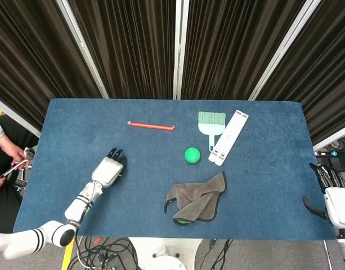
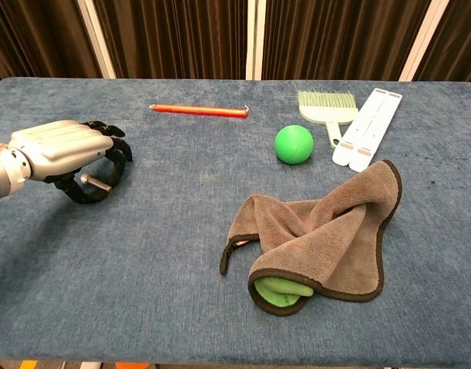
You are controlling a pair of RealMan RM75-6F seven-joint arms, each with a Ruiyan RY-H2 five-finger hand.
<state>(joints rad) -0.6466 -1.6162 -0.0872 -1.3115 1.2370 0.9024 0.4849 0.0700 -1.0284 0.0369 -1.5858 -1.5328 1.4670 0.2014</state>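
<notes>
Left hand [image 2: 66, 150] is seen low over the blue table [image 1: 262, 185], palm down, dark fingers [image 2: 112, 154] curled around a small metal bolt [image 2: 97, 183]. Chest view: the bolt lies on the cloth surface under the arched fingers, its shaft showing between them; whether it is actually gripped or only caged cannot be told. Head view: the same hand [image 1: 108, 169] is seen from above and the bolt is hidden entirely beneath it.

Further right, near the far edge, an orange pencil [image 2: 198, 110] is laid flat, well apart from the hand. A green ball [image 2: 294, 144] is noted at mid-table. Just beside it, a pale green brush [image 2: 327, 108] and a white strip [image 2: 367, 127] are set side by side, touching or nearly so.

Nearer the front edge, a crumpled grey cloth [image 2: 320, 234] is recorded; in the chest view something green [image 2: 280, 290] is seen tucked under its front fold, barely visible from the head camera.

Right hand [image 1: 330, 194] is shown only in the head view, off the table's right edge, fingers apart, nothing held.

At the far left edge of the head view, a person's hands [image 1: 12, 160] are seen holding a small tool.
</notes>
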